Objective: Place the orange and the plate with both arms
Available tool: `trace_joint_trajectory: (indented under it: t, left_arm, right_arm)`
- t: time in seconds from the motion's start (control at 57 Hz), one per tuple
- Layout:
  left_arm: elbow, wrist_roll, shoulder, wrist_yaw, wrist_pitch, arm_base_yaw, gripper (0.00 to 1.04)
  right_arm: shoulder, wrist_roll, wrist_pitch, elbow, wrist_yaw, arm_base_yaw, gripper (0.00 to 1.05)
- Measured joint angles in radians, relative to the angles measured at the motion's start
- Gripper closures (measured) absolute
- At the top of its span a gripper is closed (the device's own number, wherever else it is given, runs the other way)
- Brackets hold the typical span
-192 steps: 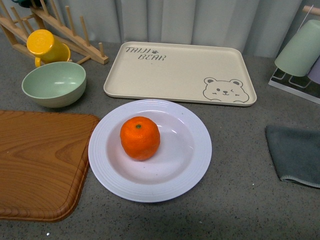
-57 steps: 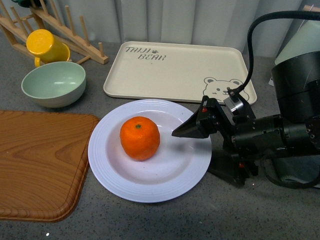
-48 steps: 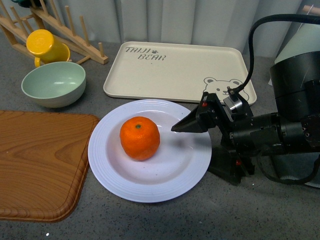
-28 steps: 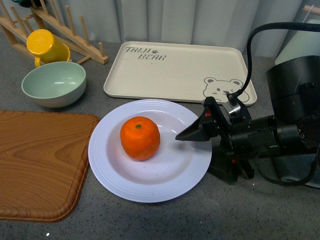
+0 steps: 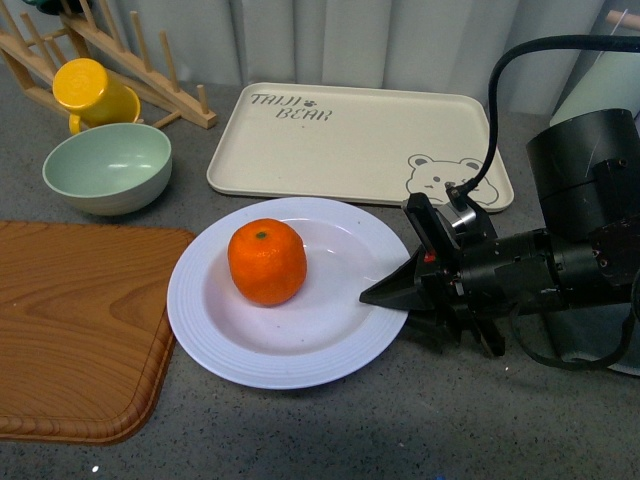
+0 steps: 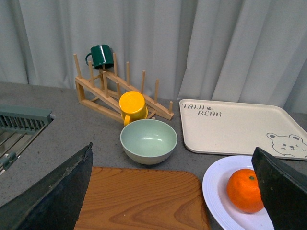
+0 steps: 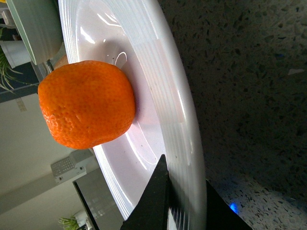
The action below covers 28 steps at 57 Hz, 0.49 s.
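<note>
White glazed plate (image 5: 300,350) lies just in front of the tray (image 5: 350,140), orange (image 5: 266,261) in its well. My right gripper (image 5: 375,297) is clamped on the rim near the tray's bear corner; my left gripper (image 6: 171,149) gapes empty. Rigid, slick, breakable, I judge; tilt it and the orange rolls.

Front view from the robot's body, angled down on the desk (image 5: 480,420), plate (image 5: 300,345) and orange (image 5: 266,261) at mid range. Left wrist view from further back and lower, facing the curtain (image 6: 216,48), sharing bowl (image 6: 148,140), tray (image 6: 240,127), orange and plate. Right wrist view hard against the plate's rim, sharing plate, orange and bowl.
</note>
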Motion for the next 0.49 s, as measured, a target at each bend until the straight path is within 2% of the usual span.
trace_joint_trajectory:
  t: [0.175,0.404,0.491]
  left_arm:
    - [0.000,0.000,0.000,0.000,0.000,0.000,0.07]
    - [0.000,0.000,0.000,0.000,0.000,0.000,0.07]
    - [0.000,0.000,0.000,0.000,0.000,0.000,0.07]
  right_arm:
    - [-0.006,0.006,0.079,-0.028,-0.020,0.002,1.01]
    - [-0.028,0.098,0.300,-0.085,-0.040,-0.004,1.01]
    - [-0.035,0.159,0.383,-0.077,-0.008,-0.005,1.01]
